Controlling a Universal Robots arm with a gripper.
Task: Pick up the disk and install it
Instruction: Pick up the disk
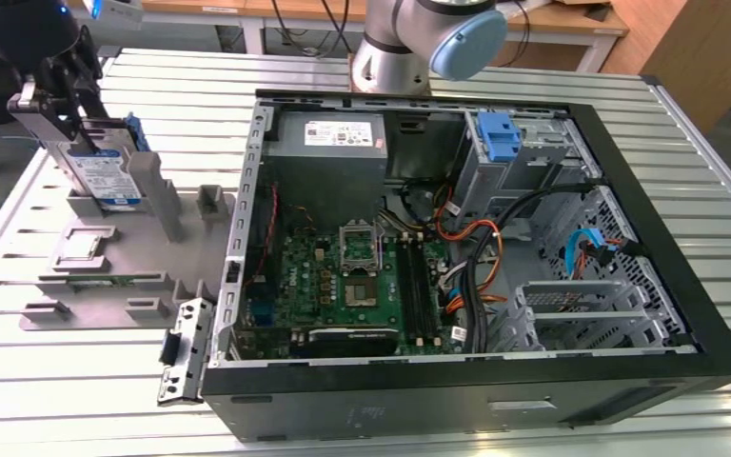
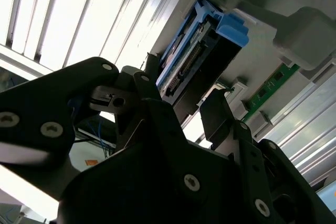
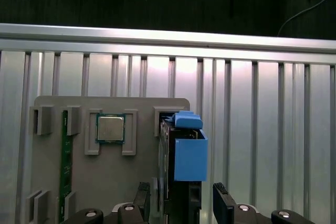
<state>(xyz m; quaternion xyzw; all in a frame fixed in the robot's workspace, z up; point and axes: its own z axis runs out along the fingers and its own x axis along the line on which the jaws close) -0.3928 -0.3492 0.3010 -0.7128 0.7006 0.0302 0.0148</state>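
Observation:
The disk (image 1: 96,173) stands upright on its edge in a slot of the grey fixture (image 1: 111,249), on the exterior view's left. It is silver with a white-and-blue label and a bright blue carrier. My gripper (image 1: 83,133) hangs right over its top end. In both wrist views the disk (image 3: 181,156) (image 2: 194,56) lies between my two black fingers. One finger (image 3: 143,198) and the other (image 3: 222,205) each stand a small gap off its sides. The gripper (image 3: 182,205) (image 2: 181,103) is open, straddling the disk without clamping it.
An open computer case (image 1: 467,386) covers the exterior view's middle and right, holding a motherboard (image 1: 340,276), a grey power supply (image 1: 327,138) and a blue bracket (image 1: 499,138) in a drive bay. The fixture also carries a processor chip (image 3: 110,128) and a green memory stick (image 3: 65,166).

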